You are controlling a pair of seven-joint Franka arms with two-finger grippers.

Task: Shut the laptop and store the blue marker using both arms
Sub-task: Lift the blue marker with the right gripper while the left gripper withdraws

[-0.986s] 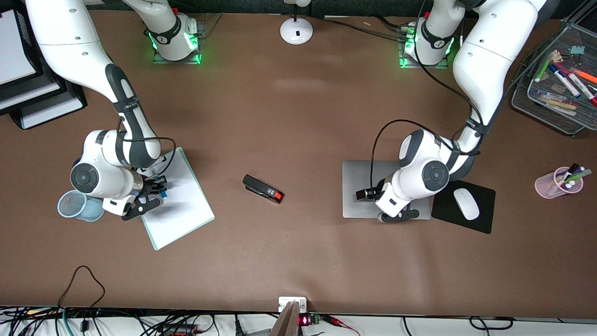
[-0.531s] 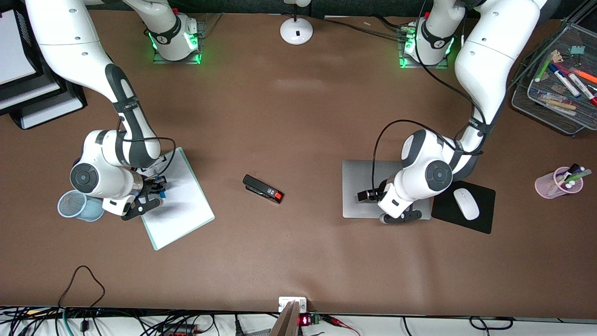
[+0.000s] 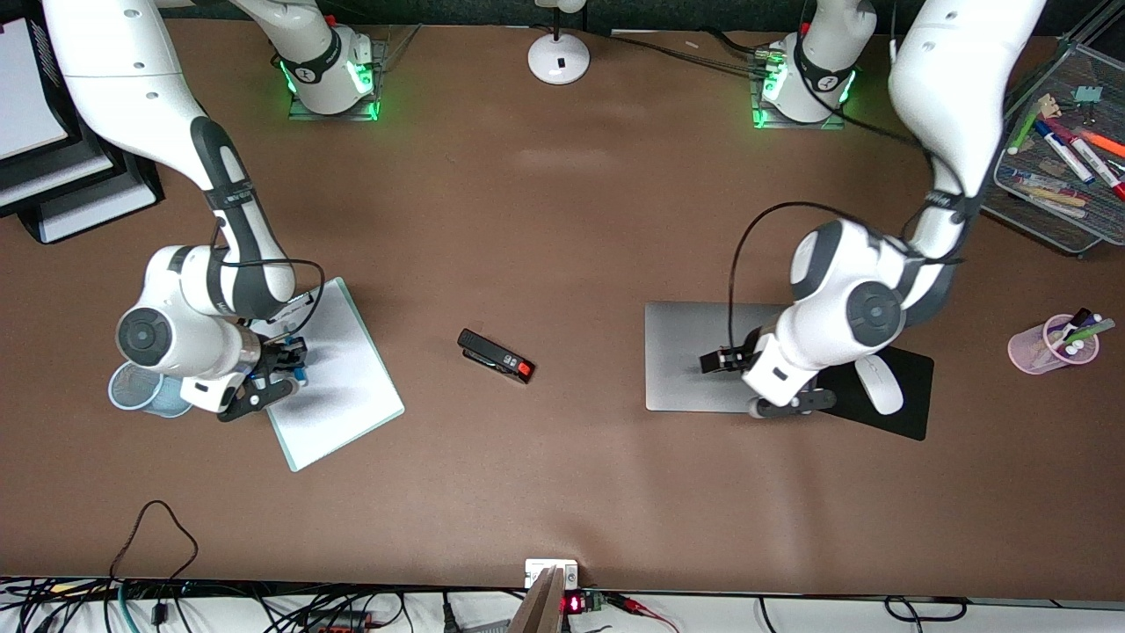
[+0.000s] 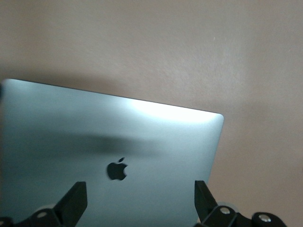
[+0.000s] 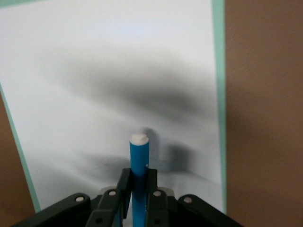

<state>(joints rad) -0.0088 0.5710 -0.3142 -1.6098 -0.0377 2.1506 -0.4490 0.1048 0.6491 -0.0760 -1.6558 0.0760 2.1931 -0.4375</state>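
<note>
The laptop [image 3: 690, 356] lies shut and flat on the table toward the left arm's end, its lid with the dark apple logo [image 4: 117, 169] facing up. My left gripper [image 3: 787, 404] hovers open over the lid's edge beside the mouse pad, its fingertips [image 4: 75, 201] spread wide with nothing between them. The blue marker [image 5: 139, 161] with its white tip stands out from my right gripper [image 5: 138, 185], which is shut on it. That gripper [image 3: 279, 378] is just above the white clipboard [image 3: 343, 387] with the mint-green edge.
A blue mesh cup [image 3: 141, 391] stands right beside the right gripper. A black stapler [image 3: 497, 356] lies mid-table. A white mouse [image 3: 879, 384] sits on a black pad [image 3: 910, 369] beside the laptop. A pink cup of pens [image 3: 1059, 345] and a wire basket of markers [image 3: 1055, 167] are at the left arm's end.
The right gripper closed on the blue marker and shifted slightly toward the mesh cup. The left arm moved off the laptop's middle toward the mouse pad.
</note>
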